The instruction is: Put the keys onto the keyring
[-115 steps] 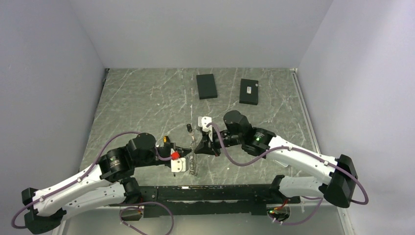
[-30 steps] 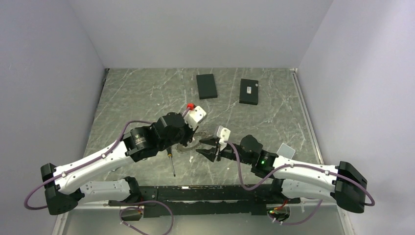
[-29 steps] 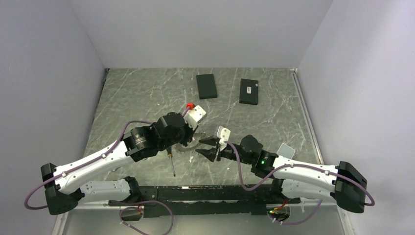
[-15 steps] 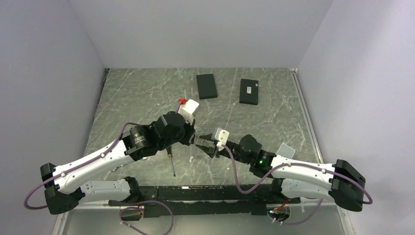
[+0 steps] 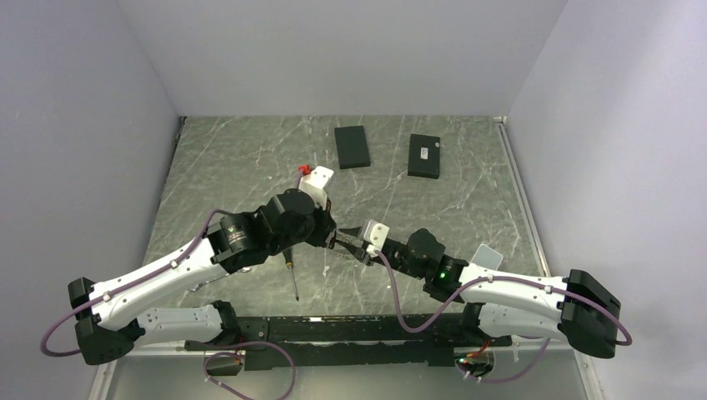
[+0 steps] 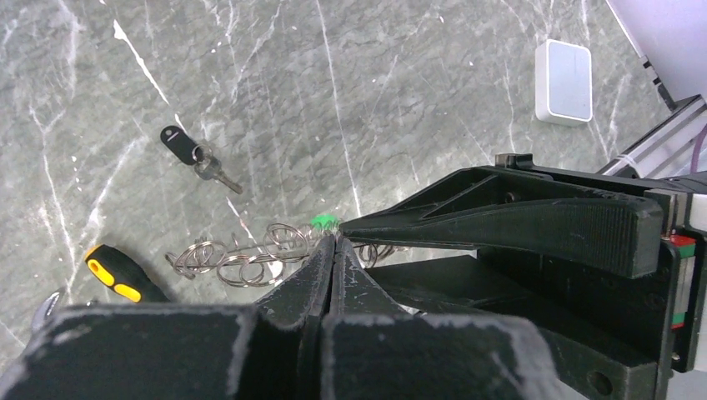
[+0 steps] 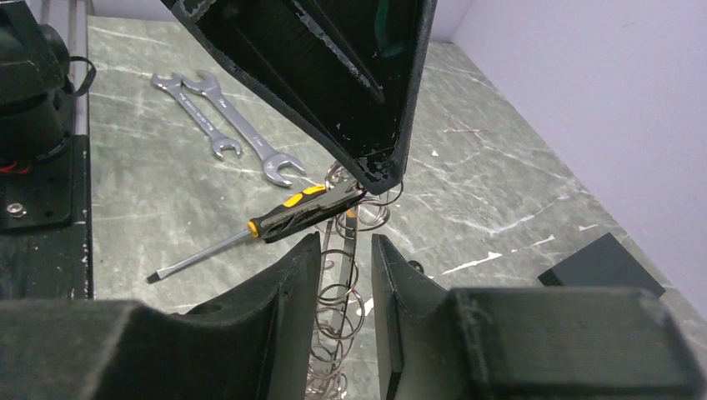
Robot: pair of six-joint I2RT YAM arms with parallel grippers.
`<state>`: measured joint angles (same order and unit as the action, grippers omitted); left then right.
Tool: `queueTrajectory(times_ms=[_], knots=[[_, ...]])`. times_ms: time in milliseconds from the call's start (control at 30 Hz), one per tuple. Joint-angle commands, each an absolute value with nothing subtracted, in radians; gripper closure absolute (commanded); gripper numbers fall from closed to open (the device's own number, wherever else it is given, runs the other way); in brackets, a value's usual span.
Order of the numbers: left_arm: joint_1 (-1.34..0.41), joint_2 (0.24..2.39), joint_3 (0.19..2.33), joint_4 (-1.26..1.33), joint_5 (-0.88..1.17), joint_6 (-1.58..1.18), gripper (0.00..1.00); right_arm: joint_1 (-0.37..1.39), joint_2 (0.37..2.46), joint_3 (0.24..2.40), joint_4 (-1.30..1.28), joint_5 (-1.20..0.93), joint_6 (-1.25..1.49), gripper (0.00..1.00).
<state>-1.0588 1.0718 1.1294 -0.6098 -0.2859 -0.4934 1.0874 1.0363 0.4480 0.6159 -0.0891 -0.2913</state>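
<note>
Right wrist view shows me, above the bench (image 7: 500, 200), my left gripper (image 7: 371, 173) clenched on the keyring (image 7: 336, 298), whose loops dangle between the parted jaws of my right gripper (image 7: 343, 243). The wire looks light, floppy and slippery, so I'd pinch one loop's edge. One key (image 6: 178, 143) lies on the bench.

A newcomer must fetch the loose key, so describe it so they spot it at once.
On the marble table, in the left wrist view, find the yellow-handled screwdriver at lower left. Up from it, beyond the wire keyring held in the left fingers, the key lies alone on bare stone. Only it has a black oval tag and short silver blade.
</note>
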Motion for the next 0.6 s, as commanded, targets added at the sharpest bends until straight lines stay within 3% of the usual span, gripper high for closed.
queueTrajectory(times_ms=[0, 567], knots=[[-1.058, 1.073, 1.170, -0.546, -0.258, -0.569, 1.00, 1.091, 1.038, 0.487, 0.675, -0.082, -0.323, 0.68], [-1.058, 1.082, 1.152, -0.521, -0.268, -0.642, 1.00, 1.091, 1.019, 0.500, 0.671, -0.087, -0.316, 0.74]])
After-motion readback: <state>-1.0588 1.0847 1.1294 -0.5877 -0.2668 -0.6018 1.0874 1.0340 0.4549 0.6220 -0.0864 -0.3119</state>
